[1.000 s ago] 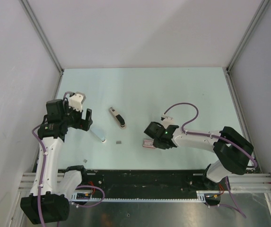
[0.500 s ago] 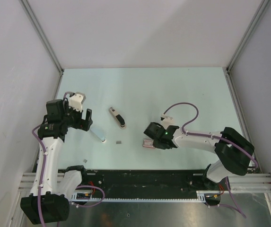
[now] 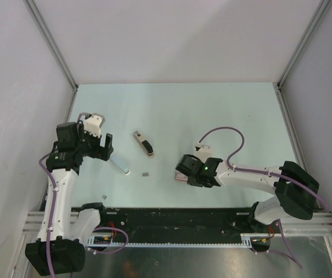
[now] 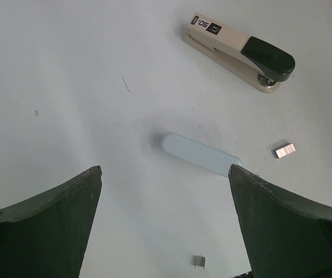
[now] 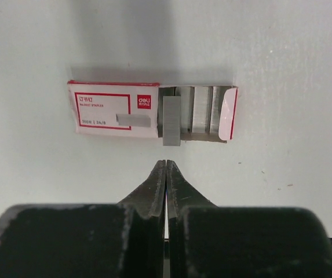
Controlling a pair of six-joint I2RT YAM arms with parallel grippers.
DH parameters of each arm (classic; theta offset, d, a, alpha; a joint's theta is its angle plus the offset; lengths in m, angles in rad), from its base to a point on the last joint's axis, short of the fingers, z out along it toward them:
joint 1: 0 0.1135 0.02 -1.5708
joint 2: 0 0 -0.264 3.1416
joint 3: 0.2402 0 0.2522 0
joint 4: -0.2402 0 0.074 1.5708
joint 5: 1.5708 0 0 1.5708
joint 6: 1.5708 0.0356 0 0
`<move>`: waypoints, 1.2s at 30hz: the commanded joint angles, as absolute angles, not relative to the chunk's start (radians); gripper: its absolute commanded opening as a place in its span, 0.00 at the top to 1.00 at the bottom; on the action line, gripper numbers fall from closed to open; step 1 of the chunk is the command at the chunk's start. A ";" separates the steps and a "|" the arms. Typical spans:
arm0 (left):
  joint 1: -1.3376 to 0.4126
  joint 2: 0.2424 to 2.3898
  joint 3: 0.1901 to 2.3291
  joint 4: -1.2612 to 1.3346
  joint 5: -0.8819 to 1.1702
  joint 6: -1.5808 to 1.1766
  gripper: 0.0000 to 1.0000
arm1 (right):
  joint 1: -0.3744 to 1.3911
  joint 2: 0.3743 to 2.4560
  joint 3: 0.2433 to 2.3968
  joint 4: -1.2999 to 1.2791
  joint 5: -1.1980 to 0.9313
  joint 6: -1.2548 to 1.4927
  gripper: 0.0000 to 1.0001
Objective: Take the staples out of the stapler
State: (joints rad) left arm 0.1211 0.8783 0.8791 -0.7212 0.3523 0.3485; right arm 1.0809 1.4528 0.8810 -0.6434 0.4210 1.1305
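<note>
The stapler [image 3: 143, 143] [image 4: 241, 52] lies closed on the table, beige with a dark end, well ahead of my left gripper [image 3: 102, 152] [image 4: 166, 171]. That gripper hovers open and holds nothing. A short silvery strip of staples [image 3: 146, 173] [image 4: 284, 150] lies loose near a pale blue bar [image 3: 119, 167] [image 4: 200, 153]. A small staple [image 4: 198, 262] piece lies on the table, well below the left fingers. My right gripper [image 3: 184, 172] [image 5: 166, 163] is shut with nothing in it, its tips just short of a grey staple strip [image 5: 171, 120] resting on the open box.
A red-and-white staple box [image 5: 116, 113] [image 3: 178, 177] lies open in front of the right gripper, with more strips in its tray [image 5: 203, 110]. The small staple piece [image 3: 104, 197] lies near the table's front edge. Side walls stand close on both sides.
The right gripper's jaws have closed fully, and that arm has drawn back a little toward the near edge. The left arm, stapler and loose staples have not moved.
</note>
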 commanded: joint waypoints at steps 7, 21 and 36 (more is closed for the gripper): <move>0.132 0.848 0.876 -0.721 0.376 0.366 0.05 | 1.095 1.519 0.893 -0.667 0.397 1.128 1.00; 0.131 0.864 0.878 -0.720 0.380 0.369 0.05 | 1.005 1.568 0.893 -0.592 0.363 1.046 1.00; 0.132 0.871 0.878 -0.719 0.389 0.375 0.05 | 1.014 1.545 0.893 -0.549 0.323 1.022 1.00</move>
State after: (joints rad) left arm 0.1211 0.8768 0.8791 -0.7212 0.3523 0.3496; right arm 1.0000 1.5681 0.8810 -0.5770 0.3435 1.0367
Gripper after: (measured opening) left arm 0.954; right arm 0.009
